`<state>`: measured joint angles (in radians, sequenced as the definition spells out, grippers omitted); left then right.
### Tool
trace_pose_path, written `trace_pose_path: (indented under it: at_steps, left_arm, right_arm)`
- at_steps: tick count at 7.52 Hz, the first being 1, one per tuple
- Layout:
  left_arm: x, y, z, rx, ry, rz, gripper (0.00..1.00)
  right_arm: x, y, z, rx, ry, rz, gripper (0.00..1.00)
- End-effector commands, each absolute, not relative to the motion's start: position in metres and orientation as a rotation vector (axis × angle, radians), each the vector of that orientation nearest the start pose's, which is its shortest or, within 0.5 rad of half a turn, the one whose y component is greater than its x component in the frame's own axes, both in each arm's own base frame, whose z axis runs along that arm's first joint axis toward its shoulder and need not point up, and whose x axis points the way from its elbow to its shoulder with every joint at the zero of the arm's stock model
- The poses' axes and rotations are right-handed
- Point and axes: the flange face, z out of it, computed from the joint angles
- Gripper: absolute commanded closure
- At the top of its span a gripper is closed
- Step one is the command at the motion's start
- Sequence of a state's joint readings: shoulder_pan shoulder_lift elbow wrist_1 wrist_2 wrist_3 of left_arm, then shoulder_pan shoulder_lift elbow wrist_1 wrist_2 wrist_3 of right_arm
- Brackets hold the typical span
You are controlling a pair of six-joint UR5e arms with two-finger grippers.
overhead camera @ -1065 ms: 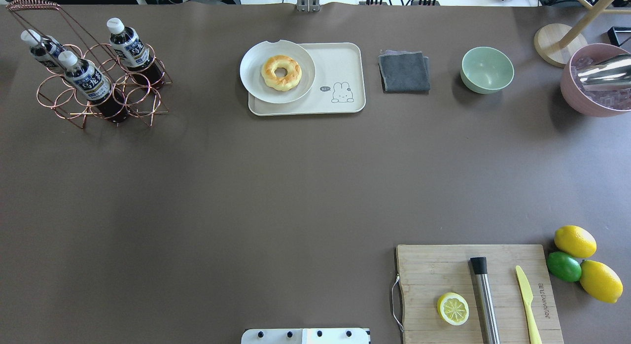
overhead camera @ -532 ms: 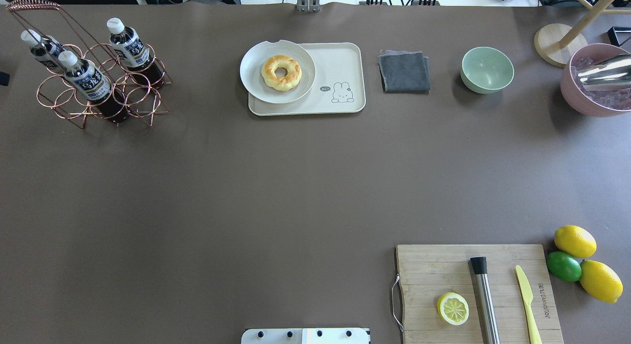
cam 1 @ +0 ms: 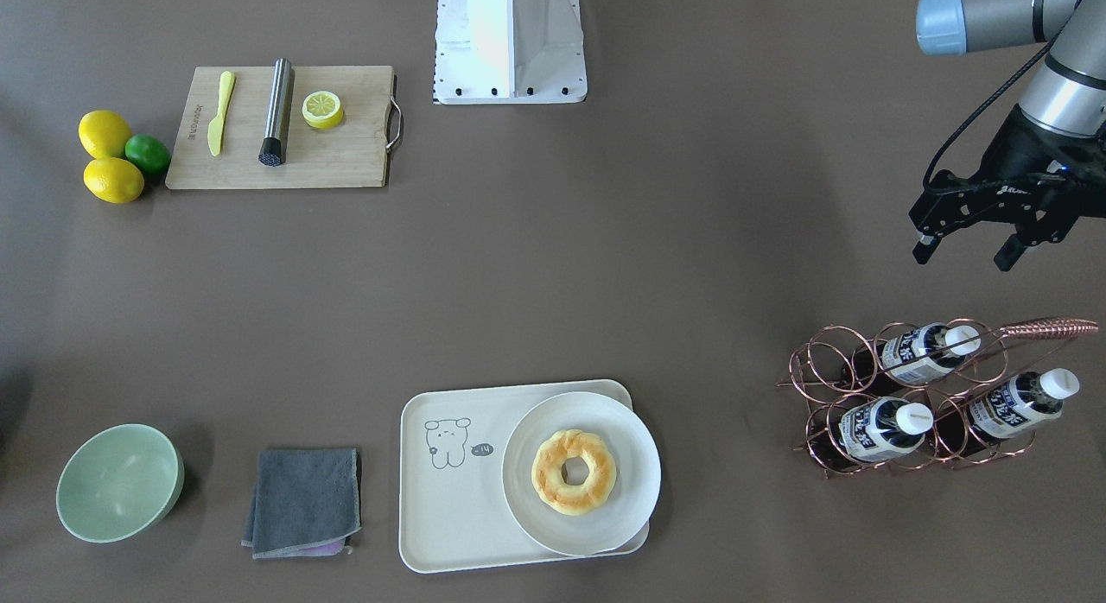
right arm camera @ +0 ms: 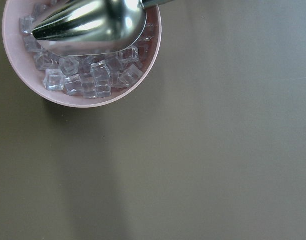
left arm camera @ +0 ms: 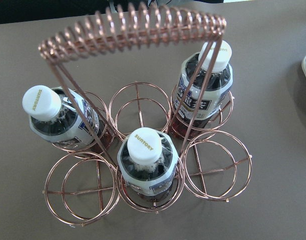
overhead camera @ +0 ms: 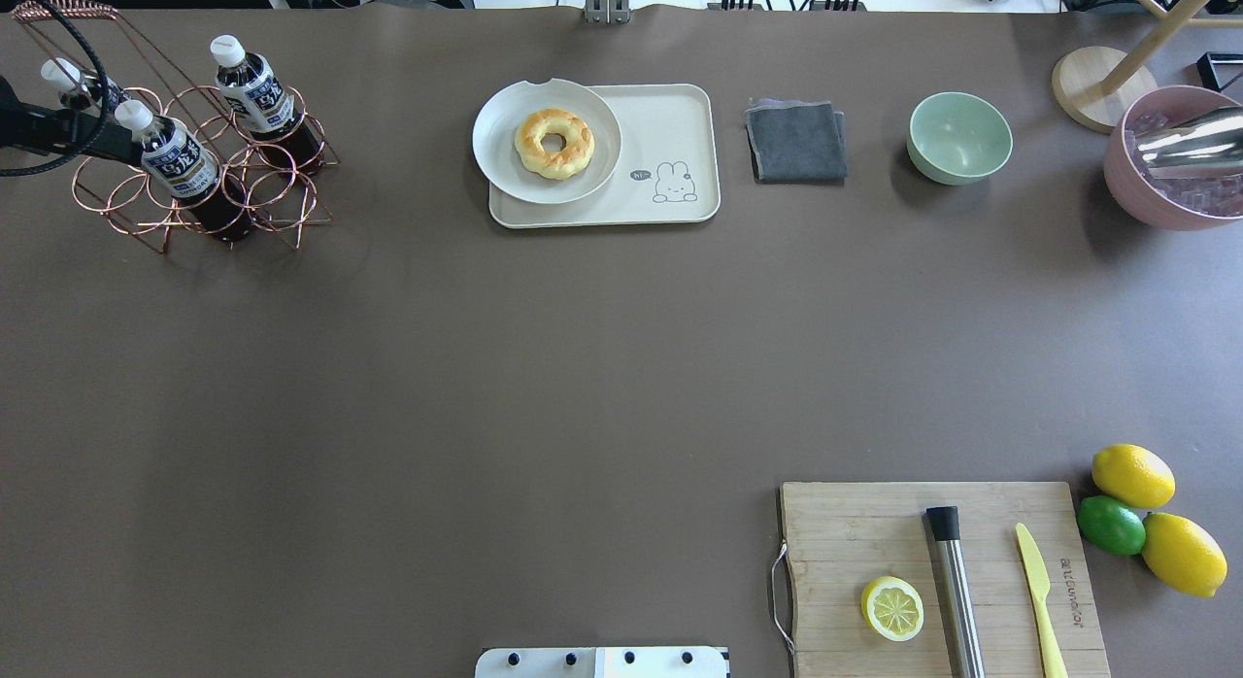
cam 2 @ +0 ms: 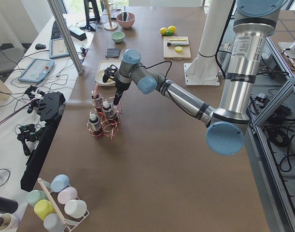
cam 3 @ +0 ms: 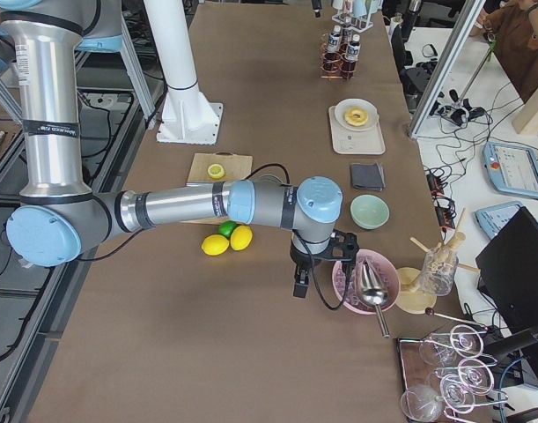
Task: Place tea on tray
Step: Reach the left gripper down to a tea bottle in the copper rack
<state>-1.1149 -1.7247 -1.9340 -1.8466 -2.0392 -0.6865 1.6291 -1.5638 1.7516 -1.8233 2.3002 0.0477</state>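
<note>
Just beneath your left gripper [cam 1: 963, 257], jaws spread and holding nothing, the tea [left arm camera: 146, 162] stands in a copper wire rack [left arm camera: 142, 27]; the tray [cam 1: 449, 517] lies well apart.

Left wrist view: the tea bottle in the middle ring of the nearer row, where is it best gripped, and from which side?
Probably at the white cap and neck, straight from above. The tea bottle stands upright with its body inside a ring of the rack, so only its top is free. The legs of the handle pass close on both sides; avoid them.
</note>
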Motion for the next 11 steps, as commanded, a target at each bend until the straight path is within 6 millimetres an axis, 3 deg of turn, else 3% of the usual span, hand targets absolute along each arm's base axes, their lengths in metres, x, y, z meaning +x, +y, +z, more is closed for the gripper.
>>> trace_pose_path:
  at_steps: [1, 4, 7, 11]
  left_arm:
    - [0.165, -0.539, 0.385, 0.465, 0.725, -0.056, 0.03]
    - [0.176, -0.561, 0.398, 0.495, 0.738, -0.052, 0.07]
    - [0.183, -0.577, 0.392, 0.504, 0.743, -0.051, 0.30]
    - [0.189, -0.588, 0.398, 0.493, 0.733, -0.043, 0.33]
  right_arm:
    - [0.095, -0.478, 0.595, -0.059, -0.731, 0.125, 0.00]
    - [0.095, -0.479, 0.593, -0.055, -0.731, 0.125, 0.00]
    - [0.095, -0.479, 0.592, -0.052, -0.731, 0.124, 0.00]
    - [0.095, -0.481, 0.588, -0.046, -0.731, 0.122, 0.00]
